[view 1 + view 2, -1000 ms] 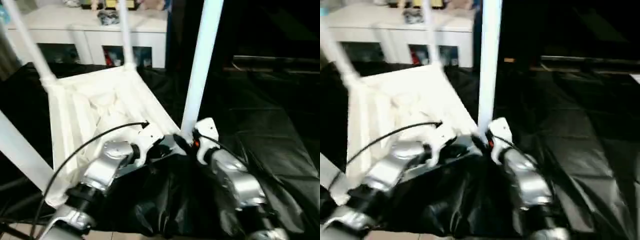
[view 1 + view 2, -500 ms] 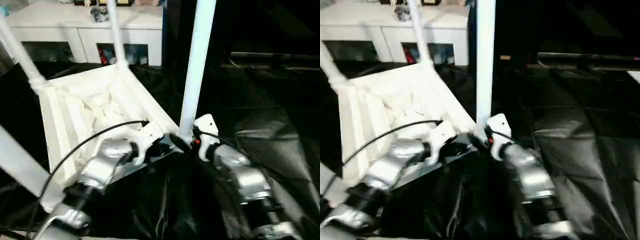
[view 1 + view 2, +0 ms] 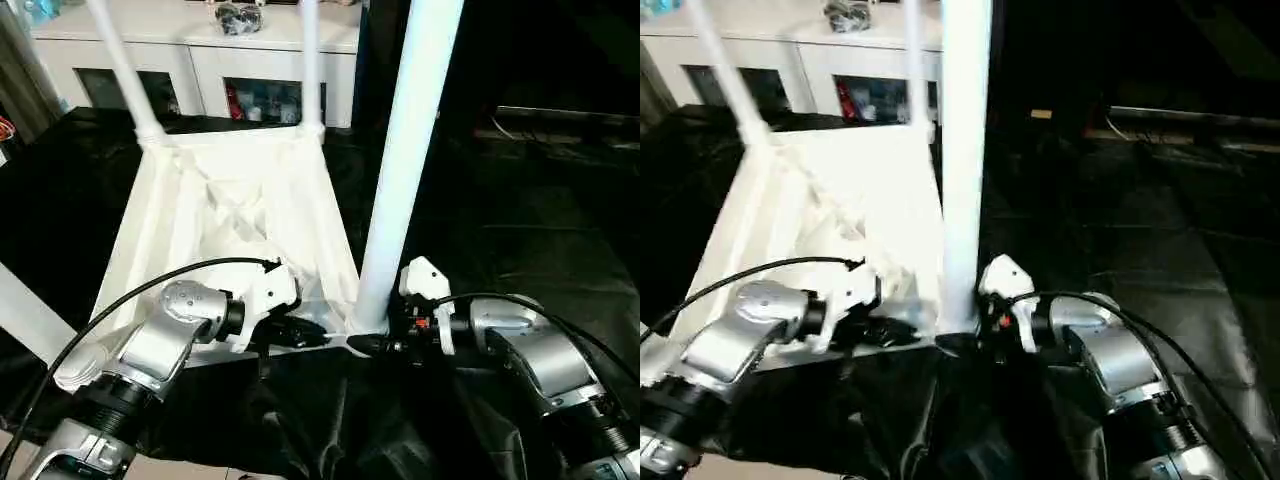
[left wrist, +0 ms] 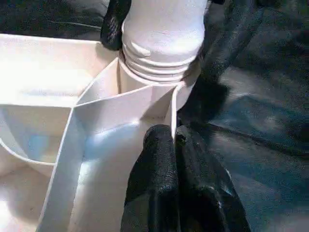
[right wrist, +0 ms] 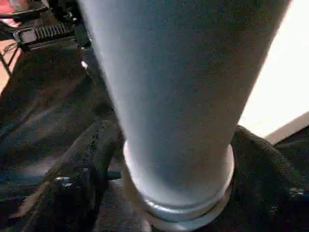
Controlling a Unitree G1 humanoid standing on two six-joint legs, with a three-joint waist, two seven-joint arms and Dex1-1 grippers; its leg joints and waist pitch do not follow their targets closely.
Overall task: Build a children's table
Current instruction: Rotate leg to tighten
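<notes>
**A:** How will the children's table [image 3: 235, 215] handle, and where would you take it?

**B:** I judge it light, hollow plastic. The ribbed top should be stiff enough, but the smooth tapered legs look slippery and would lever hard on their sockets. So I'd grip low, at the base of the near leg [image 3: 405, 170], right by the corner socket, or on the rim of the top, never high up a leg.

**A:** Where is it now?

**B:** Upside down on the black sheet [image 3: 520, 215], ribs upward, legs standing in the corners. It sits at twelve o'clock from my forearms, and the white cabinet [image 3: 200, 45] stands beyond it.

**A:** And your pincers?

**B:** My right gripper [image 3: 365, 345] comes in from three o'clock, its black fingers [image 4: 113, 24] spread around the foot of that near leg, one on either side; whether they press it, I cannot tell. My left gripper [image 4: 174, 140] comes from nine o'clock, clenched on the rim wall, one finger on either side, just beside the same socket.
</notes>
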